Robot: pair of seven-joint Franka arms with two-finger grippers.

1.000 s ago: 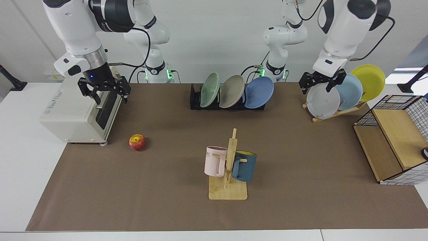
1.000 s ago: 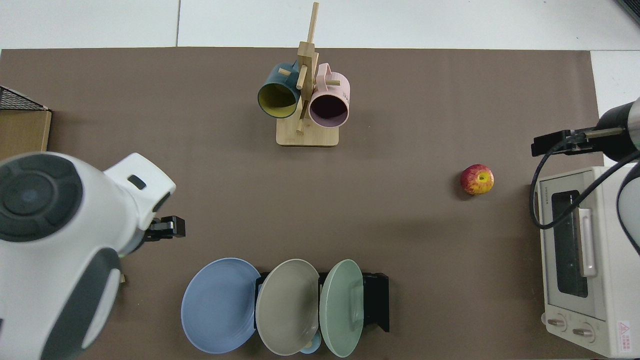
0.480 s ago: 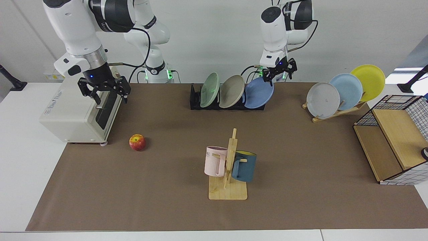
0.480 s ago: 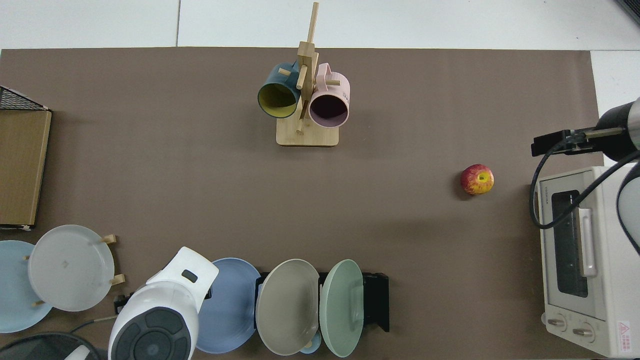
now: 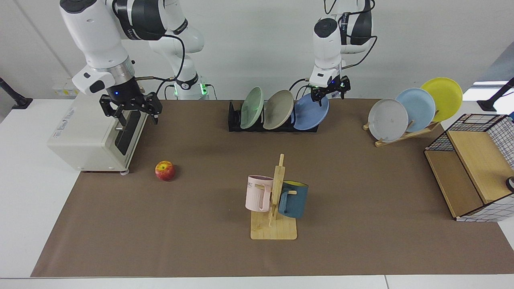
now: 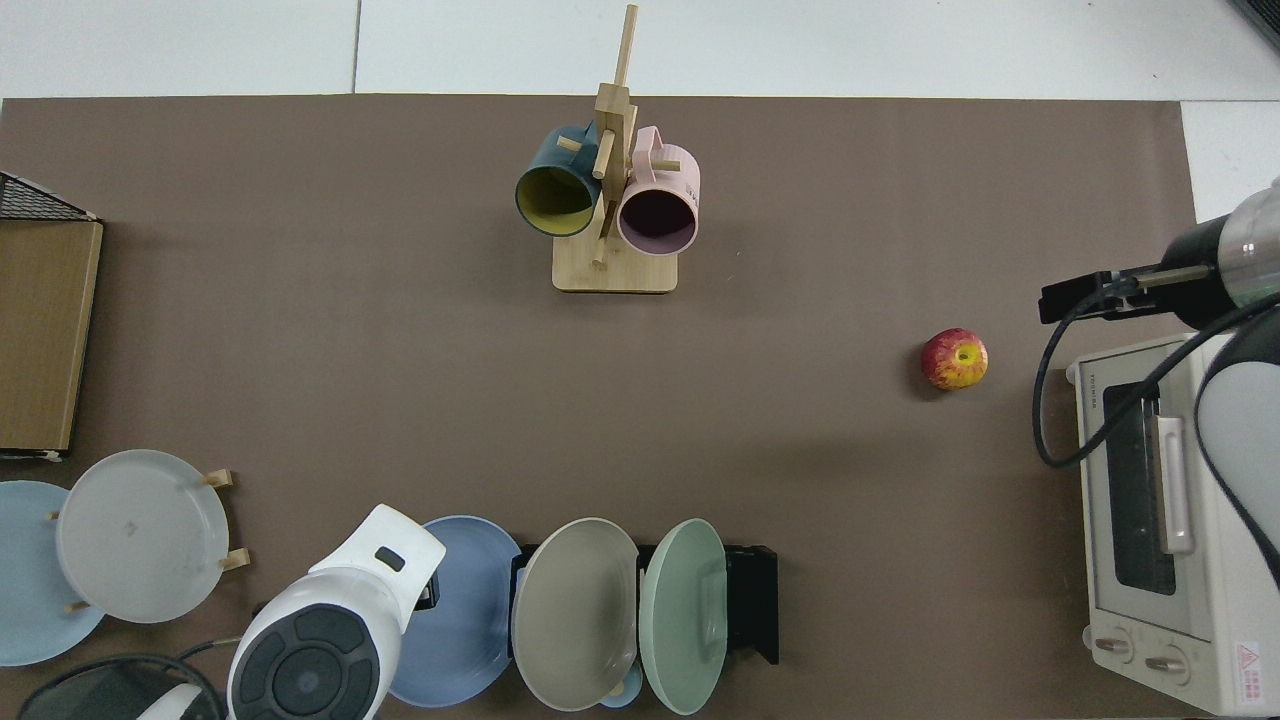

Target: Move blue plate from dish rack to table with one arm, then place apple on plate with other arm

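Now three plates lean in the dish rack [image 5: 235, 120]; left gripper [image 5: 330, 90], fingers apart, has dropped onto the blue plate [image 5: 311, 112]; right gripper [image 5: 130, 108], spread, has shifted toward the one apple [image 5: 165, 170].

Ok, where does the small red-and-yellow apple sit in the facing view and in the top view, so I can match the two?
Facing view: the small red-and-yellow apple lies on the brown mat, lower left of centre, just right of the cream toaster oven.
Top view: the apple lies on the mat at centre right, just left of the oven.
Shared landmark: the wooden mug stand with a pink and a dark blue mug.
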